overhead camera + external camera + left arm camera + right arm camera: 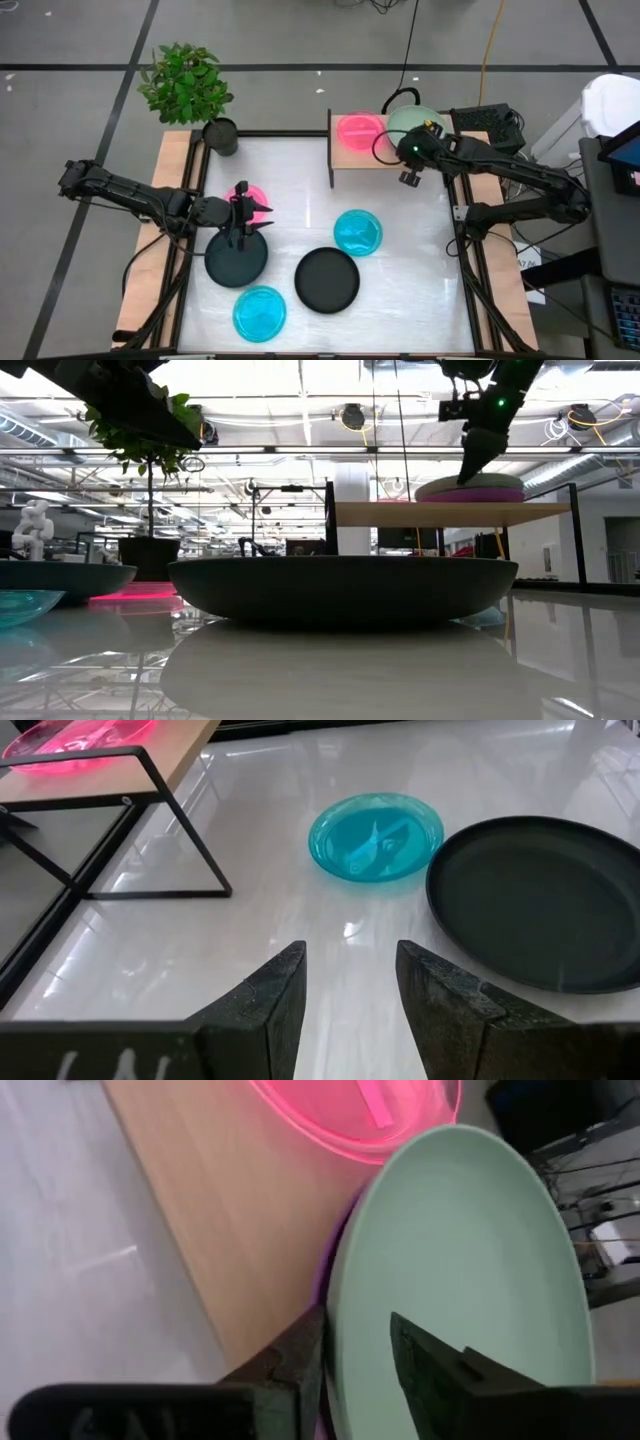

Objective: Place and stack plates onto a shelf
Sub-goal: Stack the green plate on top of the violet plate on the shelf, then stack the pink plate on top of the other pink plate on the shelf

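Note:
The shelf (390,152) stands at the table's far edge. On it lie a pink plate (357,130) and a pale green plate (460,1250), the green one on top of a purple plate (490,495). My right gripper (355,1350) is open at the green plate's near rim, one finger on either side of it. My left gripper (350,990) is open with nothing between its fingers, above the table's left part, over a pink plate (246,194) and a black plate (237,258). On the table also lie another black plate (327,280) and two cyan plates (357,232) (259,312). My right gripper comes at the green plate's rim (345,1315) slanting down from the table's near right. One finger (300,1360) stands outside the rim and the other (430,1370) over the plate's inner face. Whether either finger touches the plate I cannot tell. The plate rests level on the purple one.
A potted plant (190,85) in a dark pot (222,135) stands at the far left corner. Wooden rails (178,230) run along the table's left and right sides. The shelf's black metal legs (190,840) reach the table. Bare table shows between the shelf and the plates.

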